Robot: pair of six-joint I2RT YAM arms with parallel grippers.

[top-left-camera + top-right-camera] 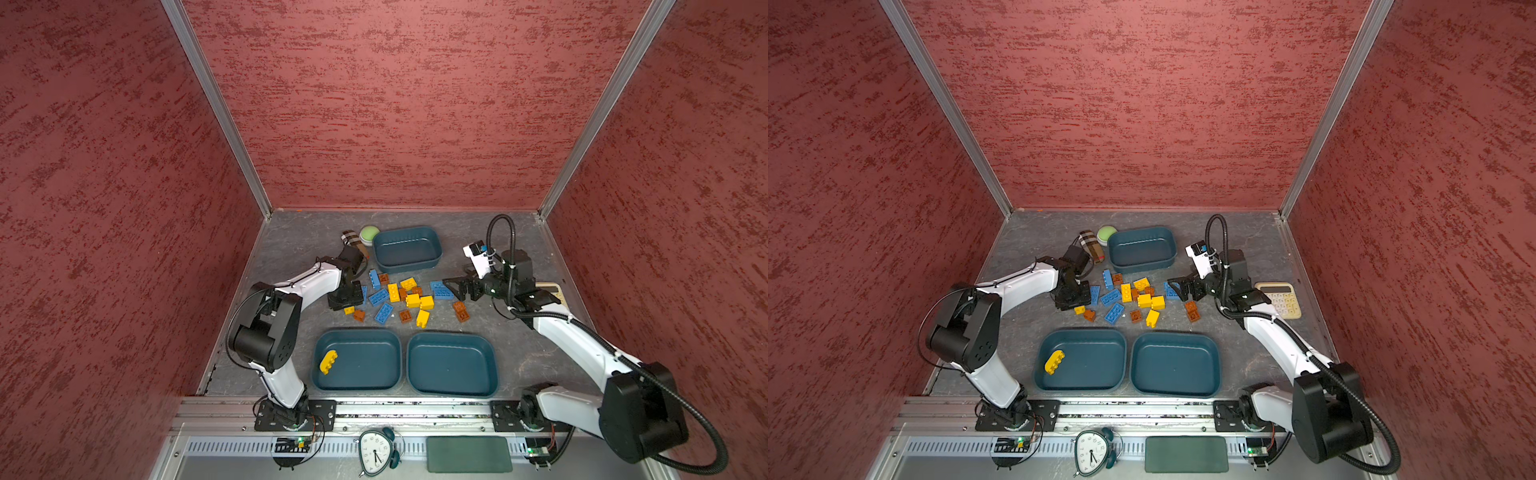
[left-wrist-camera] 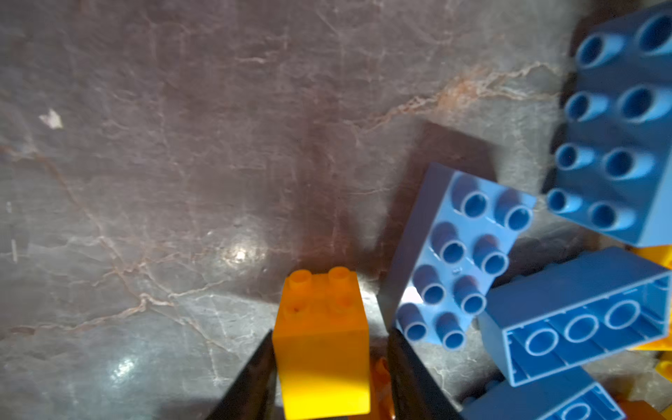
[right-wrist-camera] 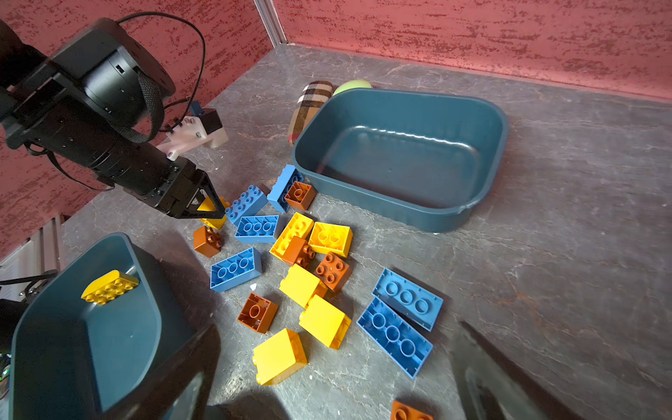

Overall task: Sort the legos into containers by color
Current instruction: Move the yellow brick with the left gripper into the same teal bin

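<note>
At the left of the brick pile [image 1: 395,297] in the middle of the table [image 1: 291,241], the left hand [image 2: 330,338] straddles a small yellow brick [image 2: 320,367], one finger touching and a sliver of gap at the other, so whether it is pinched I cannot tell. It likely suits the near-edge tub [image 1: 357,331] already holding a long yellow brick [image 1: 328,361]. The right hand [image 1: 456,289] hangs spread wide and empty by the blue bricks [image 1: 436,286], out of the way.

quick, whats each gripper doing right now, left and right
Left gripper: jaws on either side of a small yellow brick; whether they grip it cannot be told.
Right gripper: open, holding nothing.
</note>
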